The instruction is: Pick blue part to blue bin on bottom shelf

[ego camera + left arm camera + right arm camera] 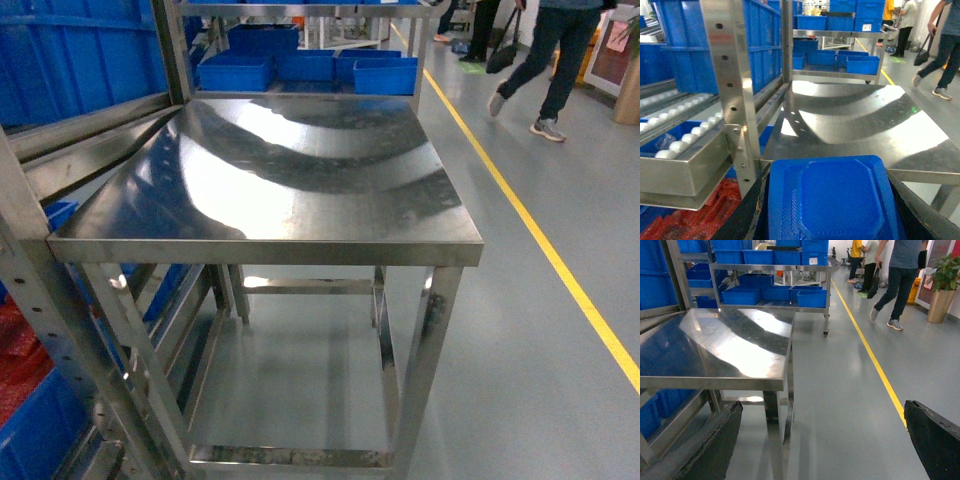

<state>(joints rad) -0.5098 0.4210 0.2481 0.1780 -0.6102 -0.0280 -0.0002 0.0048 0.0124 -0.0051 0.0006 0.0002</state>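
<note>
Blue part (pixel 832 200) clamped in left end effector (pixel 832 220), flat face up, long axis unclear, right end effector (pixel 822 440) spread wide, holding nothing

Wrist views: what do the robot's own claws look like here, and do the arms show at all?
Only finger parts show. The right claw has two wide, flat black fingers with rough, worn-looking edges, at the bottom corners of its view. The left claw shows black fingers along the frame's lower edges. No arm links, cables or markings are visible; the head view shows neither arm.
</note>
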